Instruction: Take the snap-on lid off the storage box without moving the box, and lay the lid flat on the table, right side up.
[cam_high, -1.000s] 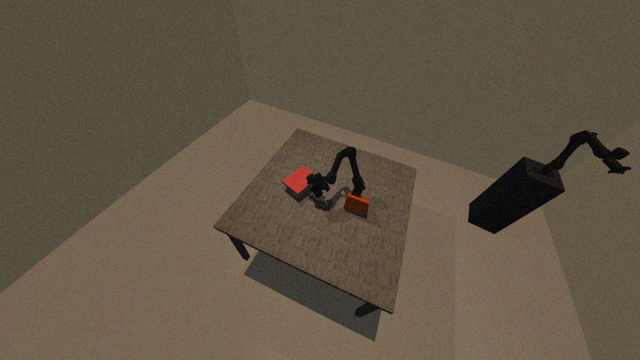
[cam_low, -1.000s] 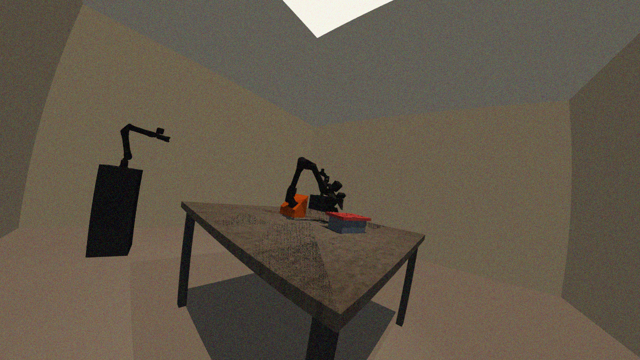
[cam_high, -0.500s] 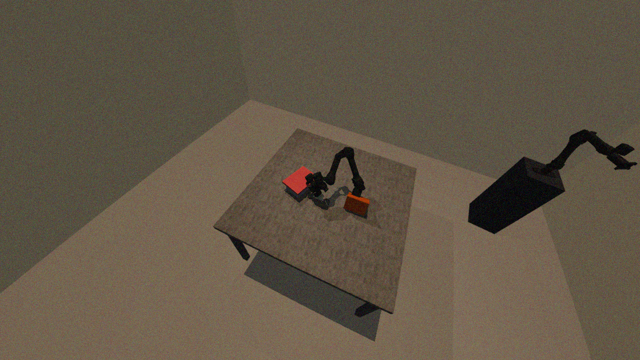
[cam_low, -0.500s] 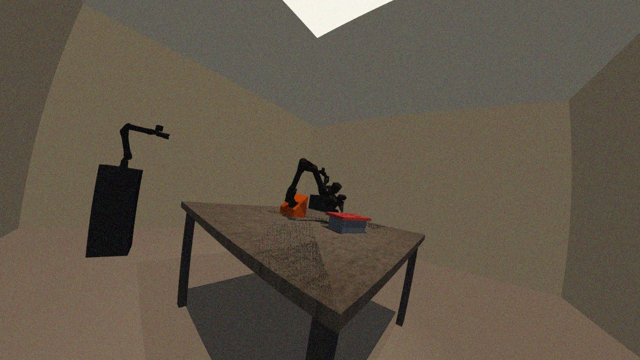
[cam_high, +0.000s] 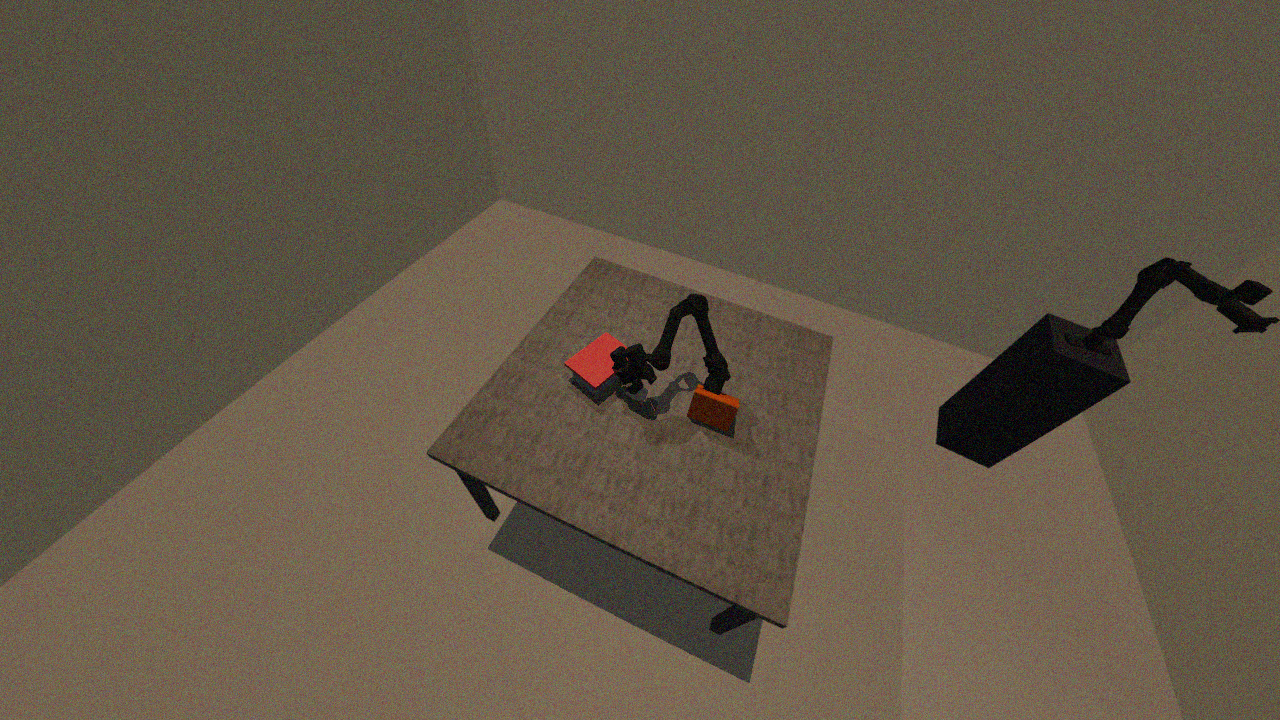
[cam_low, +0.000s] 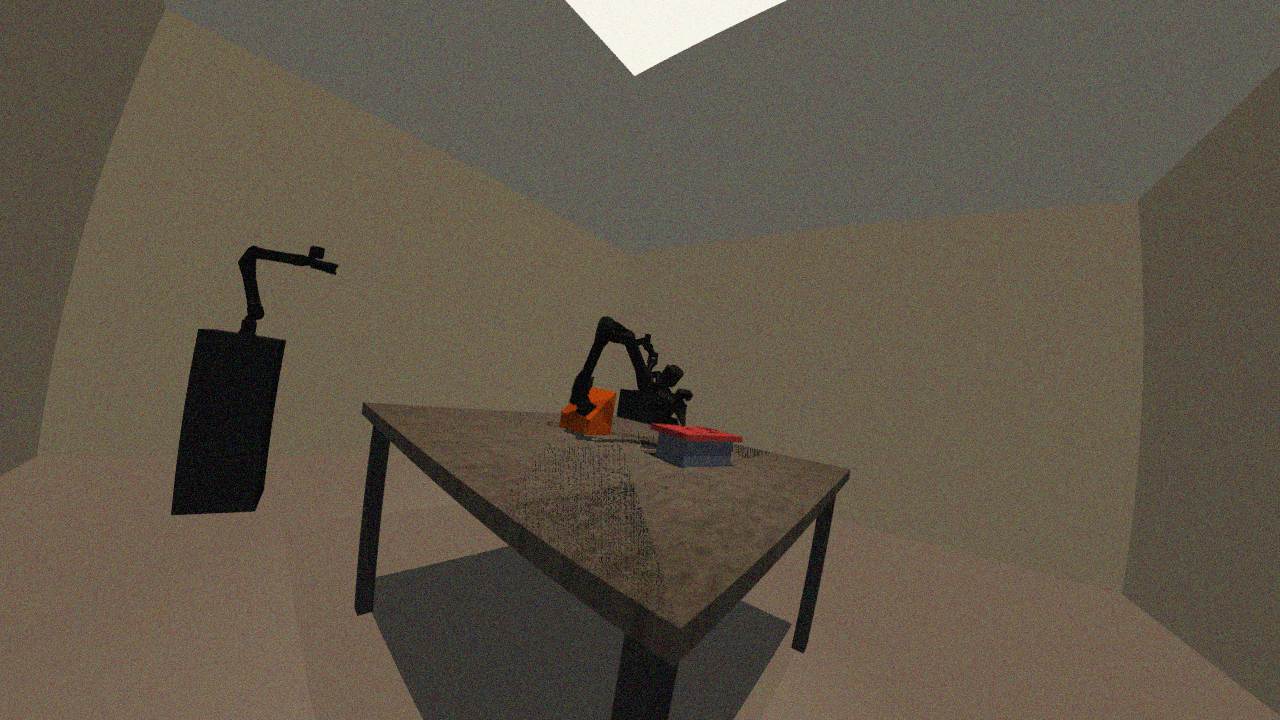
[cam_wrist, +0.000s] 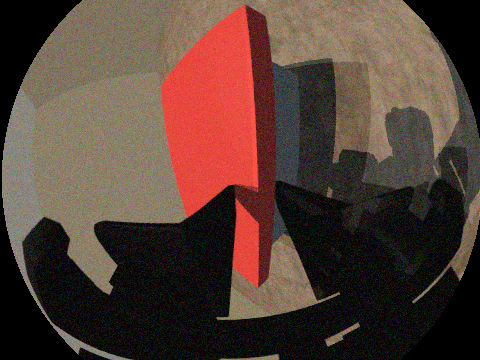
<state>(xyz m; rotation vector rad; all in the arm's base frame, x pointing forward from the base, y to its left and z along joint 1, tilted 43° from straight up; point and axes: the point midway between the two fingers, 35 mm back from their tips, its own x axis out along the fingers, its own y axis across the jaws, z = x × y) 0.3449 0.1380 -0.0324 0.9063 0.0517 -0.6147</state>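
Note:
The storage box (cam_high: 592, 390) (cam_low: 693, 451) (cam_wrist: 286, 125) is blue-grey and stands upright on the table. Its red lid (cam_high: 592, 360) (cam_low: 707, 434) (cam_wrist: 215, 110) lies flat on top, right side up, and overhangs the box walls. My gripper (cam_high: 617, 367) (cam_low: 684, 419) (cam_wrist: 254, 188) is open around the lid's near edge, with one finger over the top face and the other under the overhang, between lid and box side. The lid still sits on the box, with no gap visible. The box's far side is hidden.
An orange block (cam_high: 713, 411) (cam_low: 597, 419) stands by my arm's base on the table (cam_high: 581, 483) (cam_low: 716, 546). Off the table, a second dark arm (cam_high: 1150, 284) (cam_low: 251, 277) stands on a tall black pedestal (cam_high: 1029, 394) (cam_low: 223, 420).

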